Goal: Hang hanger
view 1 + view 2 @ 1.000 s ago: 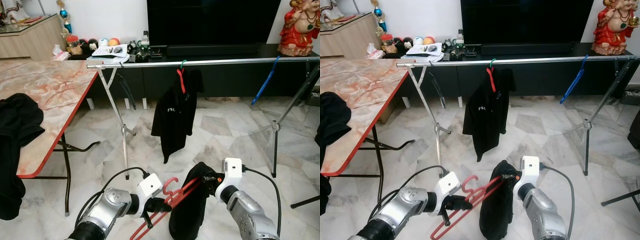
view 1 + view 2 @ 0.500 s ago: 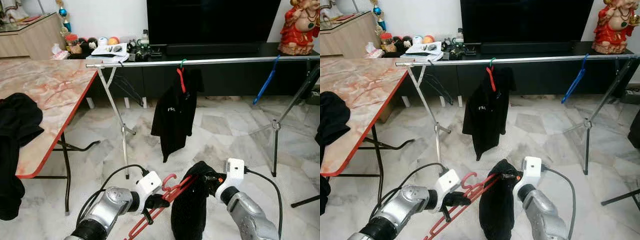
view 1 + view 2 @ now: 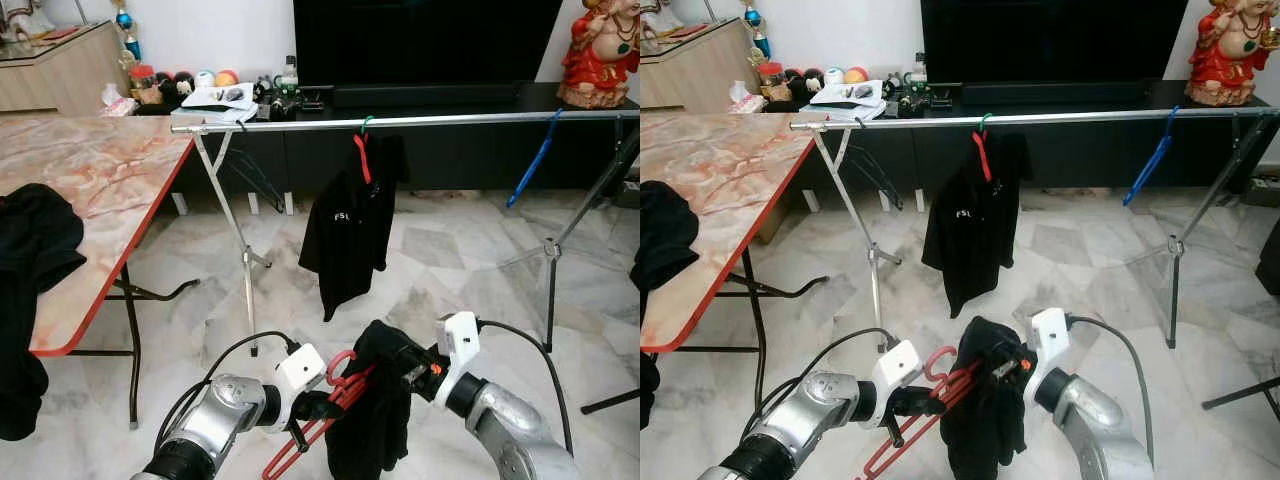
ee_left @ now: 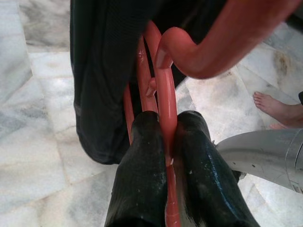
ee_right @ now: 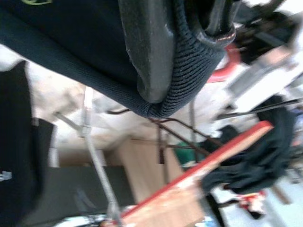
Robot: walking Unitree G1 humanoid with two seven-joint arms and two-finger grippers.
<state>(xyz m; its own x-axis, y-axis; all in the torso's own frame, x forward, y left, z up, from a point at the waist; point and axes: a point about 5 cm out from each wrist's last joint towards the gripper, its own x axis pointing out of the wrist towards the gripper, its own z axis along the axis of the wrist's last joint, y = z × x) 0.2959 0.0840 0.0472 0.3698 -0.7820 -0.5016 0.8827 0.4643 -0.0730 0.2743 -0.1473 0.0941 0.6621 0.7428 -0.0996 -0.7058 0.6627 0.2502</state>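
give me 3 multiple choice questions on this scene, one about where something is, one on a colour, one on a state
1. Where does the blue hanger hang?
A. on the rail's right part
B. on the marble table
C. on the floor

2. What colour is the hanger held by the left gripper?
A. green
B. red
C. white

3. What is the state of the left gripper?
A. open and holding nothing
B. shut on the hanger
C. resting on the table

Answers:
1. A, it hooks on the metal rail to the right of the hung black shirt.
2. B, the left wrist view shows red plastic between the black fingers.
3. B, both fingers press on the hanger's stem.
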